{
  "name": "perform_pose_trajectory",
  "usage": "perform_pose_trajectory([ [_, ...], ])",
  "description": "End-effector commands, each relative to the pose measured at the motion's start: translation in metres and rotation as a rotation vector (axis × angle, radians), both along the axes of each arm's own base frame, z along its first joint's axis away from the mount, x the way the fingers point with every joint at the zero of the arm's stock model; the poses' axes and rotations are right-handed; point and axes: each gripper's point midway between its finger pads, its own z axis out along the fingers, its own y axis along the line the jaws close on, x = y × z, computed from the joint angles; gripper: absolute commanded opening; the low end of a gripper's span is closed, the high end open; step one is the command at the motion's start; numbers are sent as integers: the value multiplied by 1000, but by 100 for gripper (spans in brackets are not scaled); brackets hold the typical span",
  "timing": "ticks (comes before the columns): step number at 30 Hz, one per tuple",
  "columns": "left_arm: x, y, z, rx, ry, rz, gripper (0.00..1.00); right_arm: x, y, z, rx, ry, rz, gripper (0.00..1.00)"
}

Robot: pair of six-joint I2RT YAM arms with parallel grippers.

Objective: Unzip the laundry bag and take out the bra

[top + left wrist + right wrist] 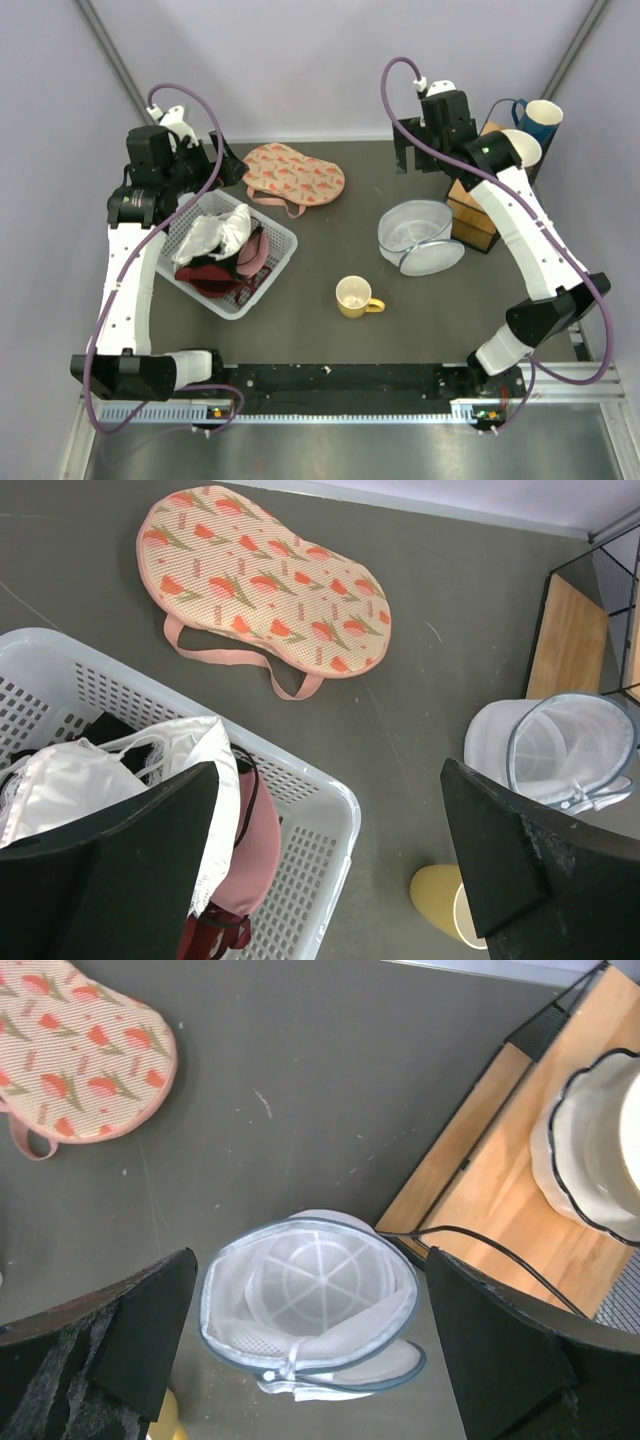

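Peach-pink laundry bag (265, 580), red-printed, lies flat; left gripper (330, 770) and right gripper (310, 1260) gape wide.

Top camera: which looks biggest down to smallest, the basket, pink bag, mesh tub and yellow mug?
Biggest: basket.
Next: pink bag and mesh tub, about alike, so I won't rank them.
Smallest: yellow mug.

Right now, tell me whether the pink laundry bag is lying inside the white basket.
No, the laundry bag lies flat on the table, outside the basket and apart from its rim.
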Motion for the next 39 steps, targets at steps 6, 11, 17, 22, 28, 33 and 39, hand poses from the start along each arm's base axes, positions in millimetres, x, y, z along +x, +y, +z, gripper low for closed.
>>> perform_pose_trajectory([
  [6,11,14,-17,65,38,96,99,2,67,11,239,-55,274,99],
  [11,9,5,-39,160,115,82,99,33,119,-26,401,19,340,99],
  [17,6,1,-51,162,140,52,99,86,165,-100,472,150,320,99],
  [22,5,-1,-51,163,132,34,99,114,186,-152,464,211,273,99],
  [28,4,-2,-49,164,139,26,99,134,197,-188,550,265,138,97],
  [33,2,0,-48,177,132,31,99,146,206,-209,626,302,72,94],
  [39,0,1,-50,172,169,38,99,149,210,-230,673,321,18,93],
])
